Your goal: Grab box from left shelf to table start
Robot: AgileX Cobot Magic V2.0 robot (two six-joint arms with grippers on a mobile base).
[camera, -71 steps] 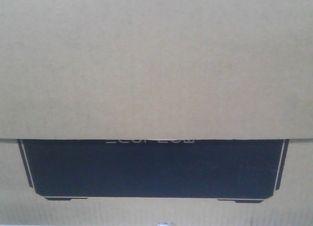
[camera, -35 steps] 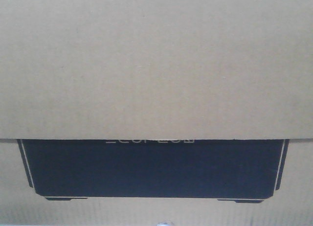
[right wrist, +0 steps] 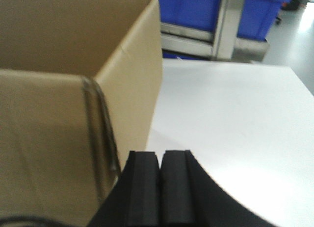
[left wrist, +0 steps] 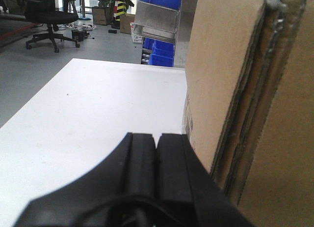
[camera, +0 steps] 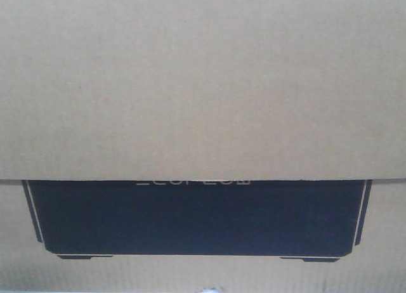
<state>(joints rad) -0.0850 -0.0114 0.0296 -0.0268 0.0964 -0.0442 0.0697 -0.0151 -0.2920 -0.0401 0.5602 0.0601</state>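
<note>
The box (left wrist: 245,89) stands on the white bench (left wrist: 98,114) between both arms, filling the right of the left claw's (left wrist: 157,143) view and the left of the right claw's (right wrist: 161,160), each claw pressed together beside a box wall.

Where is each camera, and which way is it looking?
Front camera: right up against the cardboard box, filled by its brown wall and black printed panel; no robot parts show.
Left wrist camera: behind the shut left claw, looking across the white table toward blue bins, box on its right.
Right wrist camera: behind the shut right claw, box on its left.
Both wrist views share the box, table and blue bins.
</note>
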